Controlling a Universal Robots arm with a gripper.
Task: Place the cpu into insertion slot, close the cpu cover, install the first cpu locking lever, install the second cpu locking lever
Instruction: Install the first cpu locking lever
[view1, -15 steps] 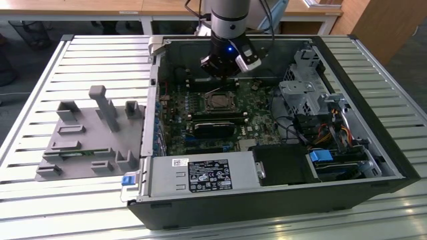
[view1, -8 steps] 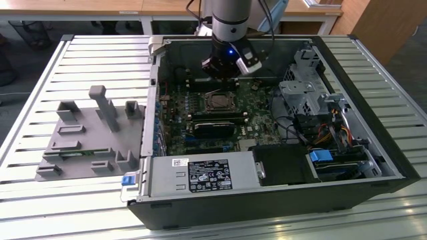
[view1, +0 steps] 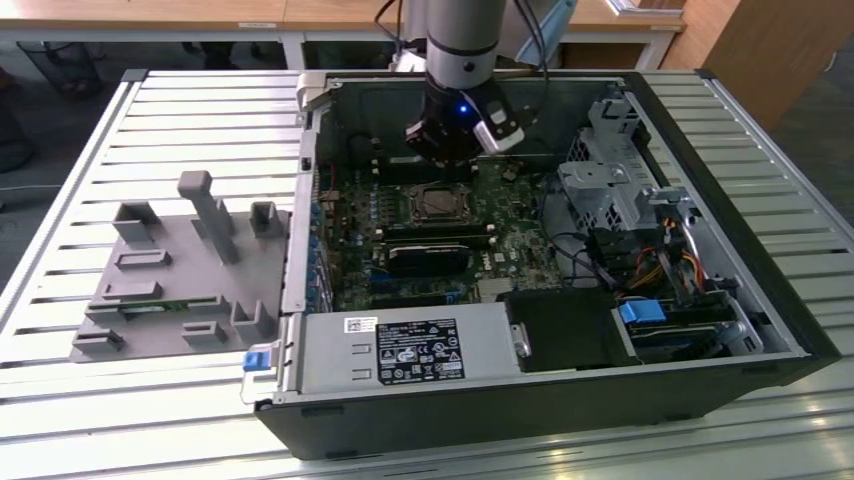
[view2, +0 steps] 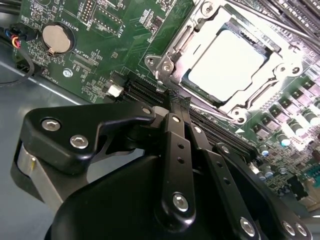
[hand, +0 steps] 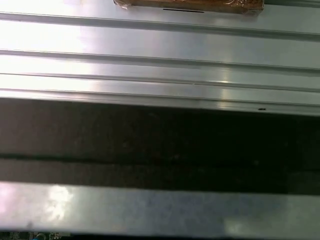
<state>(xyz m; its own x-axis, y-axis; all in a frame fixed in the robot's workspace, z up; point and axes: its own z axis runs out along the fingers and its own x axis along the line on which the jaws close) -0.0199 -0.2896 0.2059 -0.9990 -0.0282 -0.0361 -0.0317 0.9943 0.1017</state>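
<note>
You're seeing the cpu (view2: 227, 65) sitting in the slot (view2: 186, 82), cover (view2: 280, 55) lying over it; your gripper (view2: 172, 100) is hovering narrowed, holding nothing.

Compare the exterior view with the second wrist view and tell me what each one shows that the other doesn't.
Exterior view alone: the whole open computer case, the grey holder rack on the slatted table, and the arm above the board. Second wrist view alone: the coin battery and the gripper close beside the socket. Both: the green board and the chip seated under its metal cover.
</note>
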